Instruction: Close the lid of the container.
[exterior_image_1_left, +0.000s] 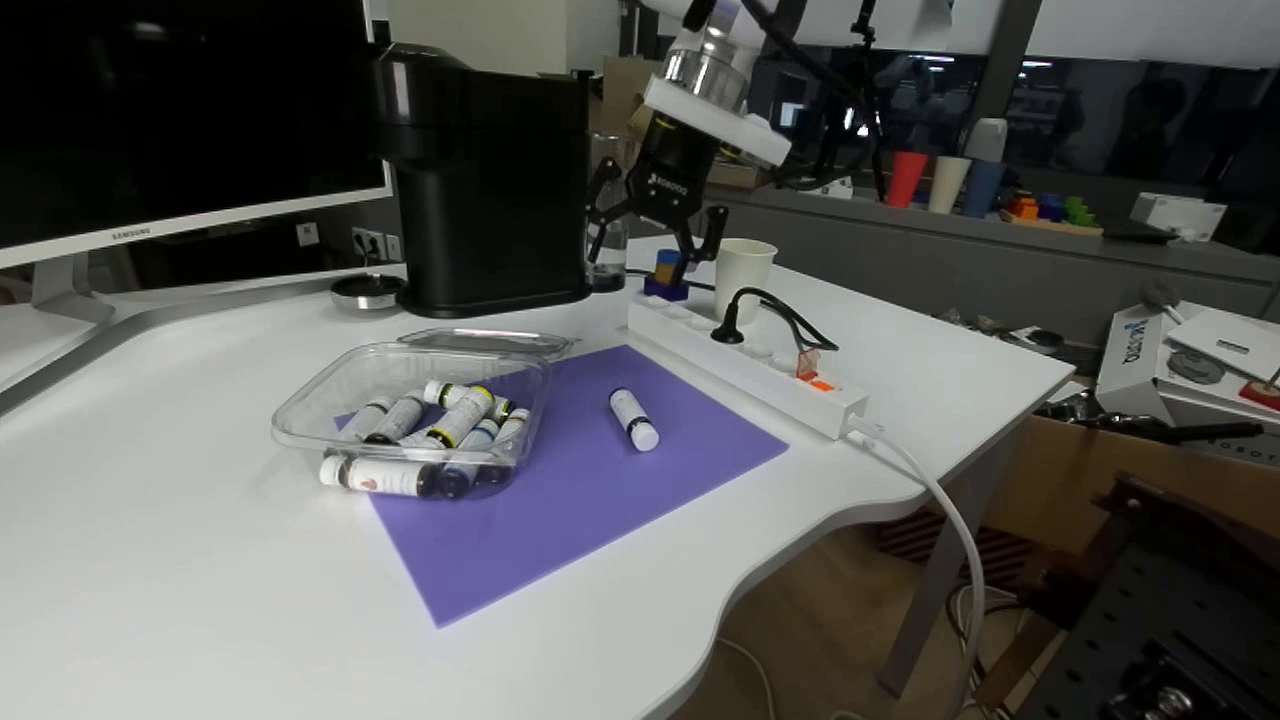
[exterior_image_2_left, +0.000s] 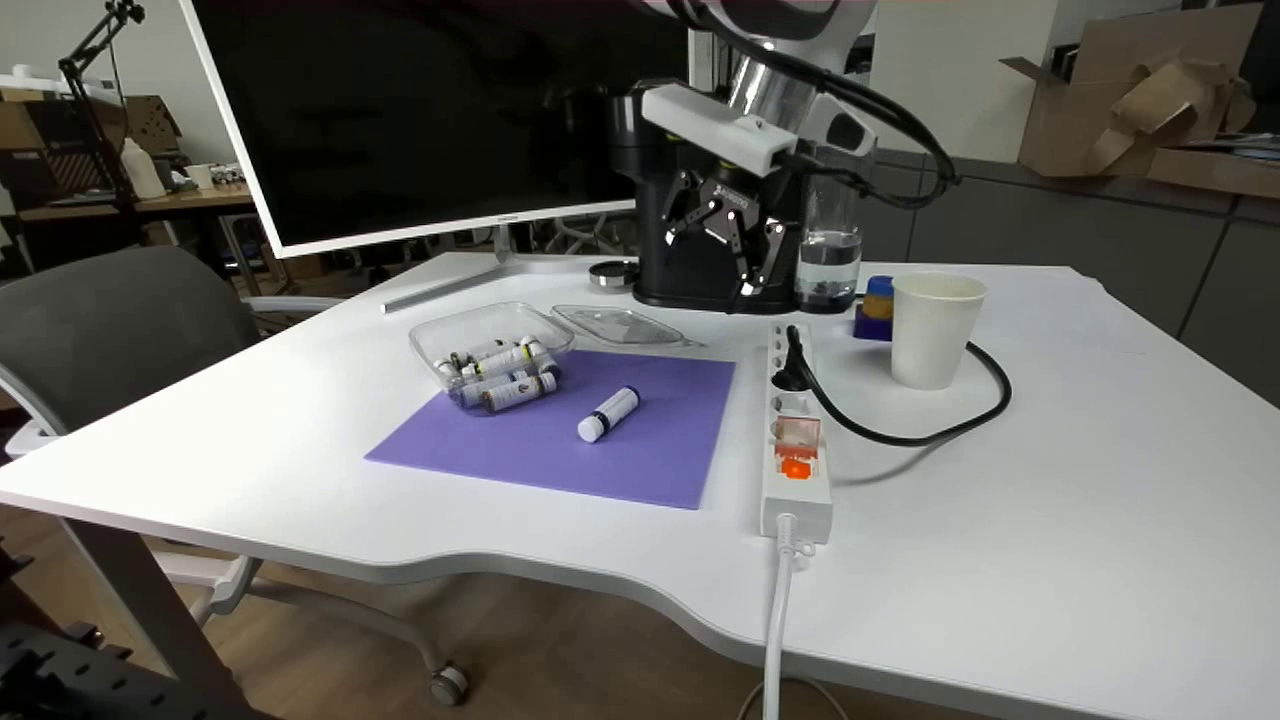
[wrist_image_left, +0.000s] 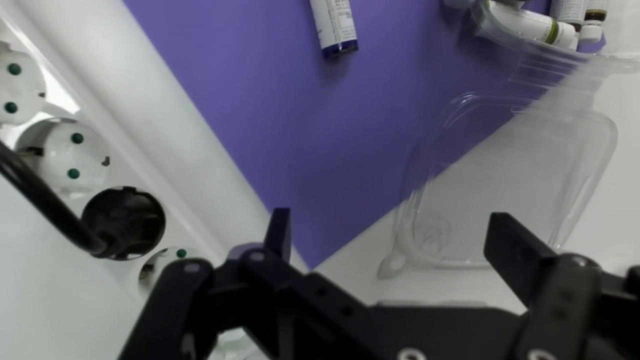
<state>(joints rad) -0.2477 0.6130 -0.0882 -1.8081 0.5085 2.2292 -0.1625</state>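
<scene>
The lid (exterior_image_1_left: 490, 343) is a thin clear cover lying open beside the container, on the white table and partly over the mat's edge. It also shows in an exterior view (exterior_image_2_left: 622, 325) and the wrist view (wrist_image_left: 505, 185), with a small tab at one corner. The container (exterior_image_1_left: 325, 395) is a clear shallow box holding several white tubes; it also shows in an exterior view (exterior_image_2_left: 440, 328). Only a corner of it, with several tubes, shows in the wrist view, close to the lid's edge. My gripper (exterior_image_1_left: 637, 266) is open and empty, above the table; in the wrist view its fingers (wrist_image_left: 390, 219) span the lid's tab corner.
A purple mat (exterior_image_1_left: 560, 520) bears a loose tube (exterior_image_1_left: 634, 420). A white power strip (exterior_image_1_left: 750, 375) with a black plug lies alongside. A paper cup (exterior_image_2_left: 935, 330), a bottle (exterior_image_2_left: 830, 265), a black appliance (exterior_image_1_left: 490, 190) and a monitor (exterior_image_2_left: 430, 110) stand around.
</scene>
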